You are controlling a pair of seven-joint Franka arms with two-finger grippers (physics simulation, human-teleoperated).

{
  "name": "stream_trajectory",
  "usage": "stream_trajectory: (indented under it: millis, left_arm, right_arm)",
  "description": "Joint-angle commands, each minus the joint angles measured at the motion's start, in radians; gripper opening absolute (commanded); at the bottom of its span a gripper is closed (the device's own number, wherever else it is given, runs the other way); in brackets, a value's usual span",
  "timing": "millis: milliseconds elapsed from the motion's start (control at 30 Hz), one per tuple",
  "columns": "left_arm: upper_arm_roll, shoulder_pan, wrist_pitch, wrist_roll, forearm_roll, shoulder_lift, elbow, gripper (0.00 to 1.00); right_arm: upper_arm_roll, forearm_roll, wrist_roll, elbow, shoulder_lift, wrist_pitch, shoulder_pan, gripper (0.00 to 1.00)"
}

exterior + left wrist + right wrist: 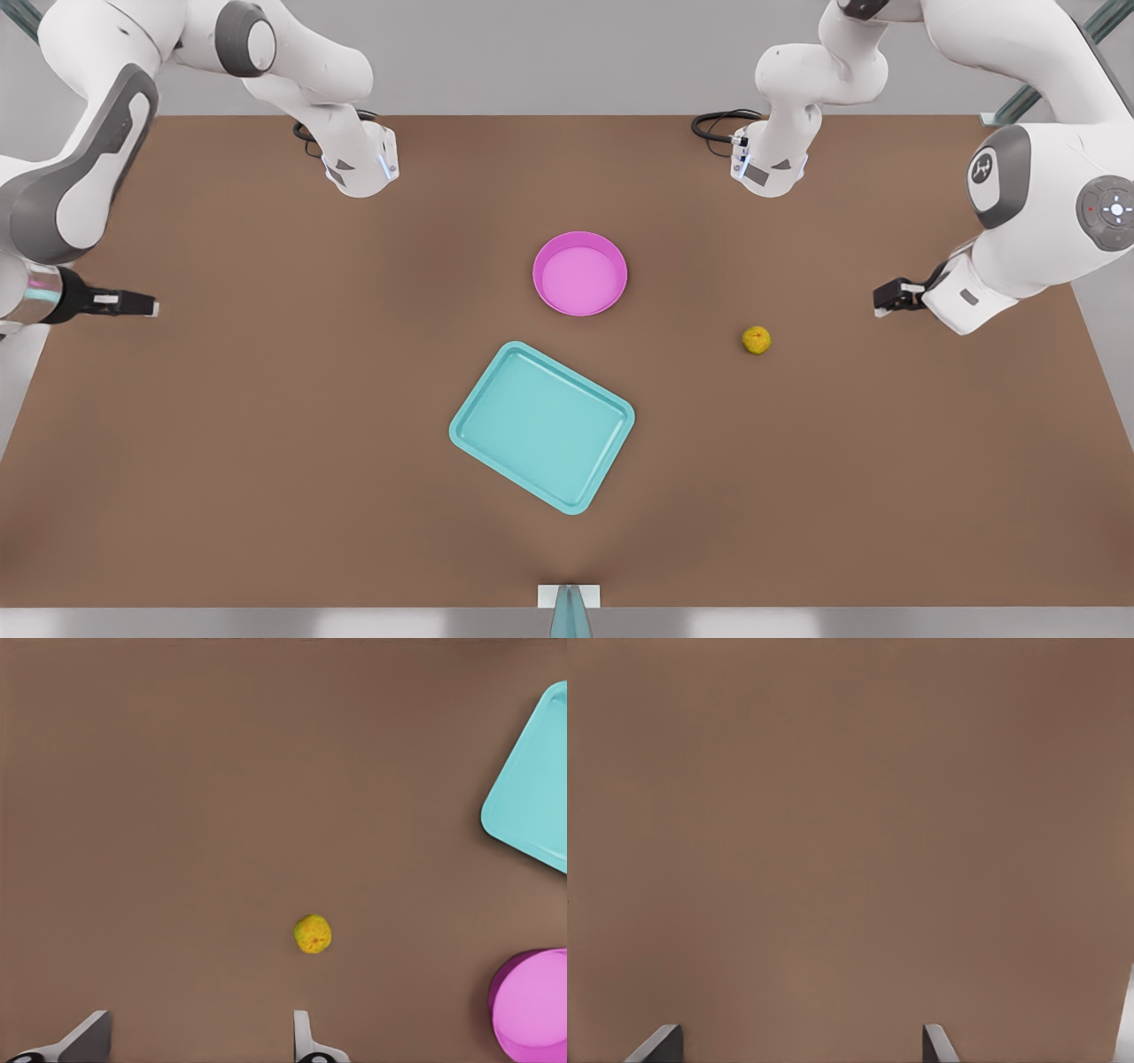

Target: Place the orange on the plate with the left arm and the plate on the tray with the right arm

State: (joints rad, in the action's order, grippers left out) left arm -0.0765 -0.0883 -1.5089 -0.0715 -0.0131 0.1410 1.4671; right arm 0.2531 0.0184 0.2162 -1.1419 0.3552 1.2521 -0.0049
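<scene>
The left pincer (886, 297), spread wide, hovers beyond the orange (756, 340), which sits on the desk (266, 443) near the plate (580, 274); the tray (542, 427) lies just beside that plate; the right pincer (146, 306) waits well apart, also wide

surface: brown table (266, 443); on it: pink plate (580, 273); teal tray (542, 427); orange (756, 340); all apart

We see a bumpy yellow-orange orange (756, 340), a bright pink plate (580, 273), a teal tray (542, 426) and white arms with dark end effectors over a plain brown desk (266, 425).
</scene>
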Motion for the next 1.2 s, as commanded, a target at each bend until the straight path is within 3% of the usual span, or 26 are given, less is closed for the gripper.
stream_trajectory:
  millis: [0,133,267,333,433,1167]
  left_arm:
    - [0.0,0.001,-0.014,-0.027,0.001,0.008,-0.001,1.0]
    - [0.012,-0.093,-0.036,-0.008,-0.021,0.273,0.024,1.0]
    - [0.015,-0.128,-0.481,0.042,-0.022,0.258,0.358,1.0]
    - [0.014,-0.14,-0.613,0.041,-0.021,0.227,0.495,1.0]
    - [0.014,-0.159,-0.695,0.044,-0.021,0.226,0.572,1.0]
    - [0.014,-0.172,-0.734,0.042,-0.021,0.342,0.636,1.0]
  right_arm:
    - [0.0,0.04,0.086,0.001,0.008,0.063,-0.003,1.0]
    - [-0.003,0.038,0.088,0.002,0.021,0.067,0.006,1.0]
    - [-0.005,0.04,0.086,0.004,0.021,0.069,0.006,1.0]
    - [-0.005,0.041,0.086,0.004,0.021,0.069,0.006,1.0]
    - [-0.005,0.041,0.086,0.004,0.025,0.069,0.002,1.0]
    - [-0.001,0.066,0.112,0.007,0.034,0.072,-0.004,1.0]
